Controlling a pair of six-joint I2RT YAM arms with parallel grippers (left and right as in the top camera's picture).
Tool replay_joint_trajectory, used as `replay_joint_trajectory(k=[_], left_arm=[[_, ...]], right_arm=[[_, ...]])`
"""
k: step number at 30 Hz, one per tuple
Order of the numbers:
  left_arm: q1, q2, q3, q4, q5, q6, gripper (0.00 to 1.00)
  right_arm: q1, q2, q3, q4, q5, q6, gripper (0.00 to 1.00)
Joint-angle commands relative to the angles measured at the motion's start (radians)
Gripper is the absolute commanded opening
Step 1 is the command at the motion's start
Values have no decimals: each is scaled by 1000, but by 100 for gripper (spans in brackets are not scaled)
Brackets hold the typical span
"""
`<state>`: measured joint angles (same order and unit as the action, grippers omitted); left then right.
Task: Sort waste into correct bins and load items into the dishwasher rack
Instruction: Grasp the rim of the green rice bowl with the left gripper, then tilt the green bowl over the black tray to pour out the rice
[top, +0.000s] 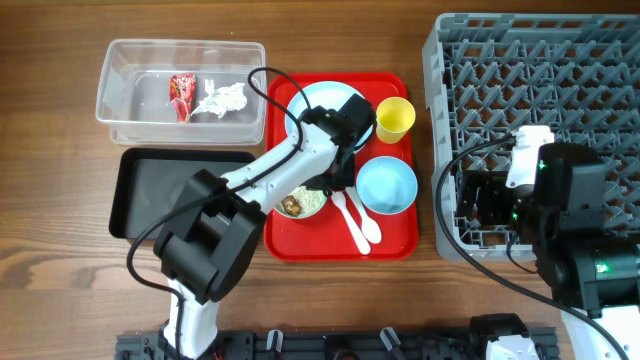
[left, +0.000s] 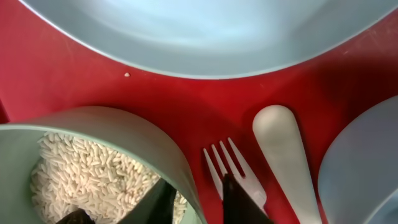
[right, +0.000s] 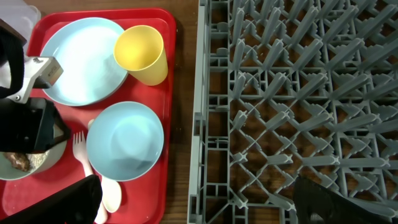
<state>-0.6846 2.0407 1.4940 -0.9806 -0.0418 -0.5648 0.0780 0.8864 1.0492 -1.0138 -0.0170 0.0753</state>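
The white-and-black left arm (top: 265, 170) reaches from its base at 7 o'clock toward 1 o'clock. Its black two-finger left gripper (top: 335, 172) points down, jaws parted. The black right arm (top: 575, 255) stands at 4 o'clock, with the right gripper (top: 478, 200) aimed toward 9 o'clock, jaws wide apart.

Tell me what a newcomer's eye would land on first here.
The red serving tray mid-table, crowded with a light blue plate, yellow cup, small light blue bowl, white fork and spoon, catches the eye first. At its lower left, the left end effector straddles the rim of the pale green bowl holding rice. On the right, the big grey dishwasher rack shows no dishes, the right end effector open at its left edge.
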Motion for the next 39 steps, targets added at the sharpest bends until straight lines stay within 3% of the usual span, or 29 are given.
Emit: replay_joint_trajectory(k=[1, 19, 23, 29, 39], left_arm=[[-1, 19, -6, -1, 5, -1, 23], [-15, 30, -17, -8, 8, -1, 18], [-15, 31, -30, -3, 8, -1, 5], [-15, 24, -29, -6, 10, -1, 4], [29, -252, -8, -88, 8, 8, 4]], right_arm=[[3, 2, 18, -2, 21, 4, 100], [3, 2, 18, -2, 21, 4, 100], [3, 2, 18, -2, 21, 3, 100], [3, 2, 18, -2, 22, 3, 100], [3, 2, 18, 0, 22, 3, 100]])
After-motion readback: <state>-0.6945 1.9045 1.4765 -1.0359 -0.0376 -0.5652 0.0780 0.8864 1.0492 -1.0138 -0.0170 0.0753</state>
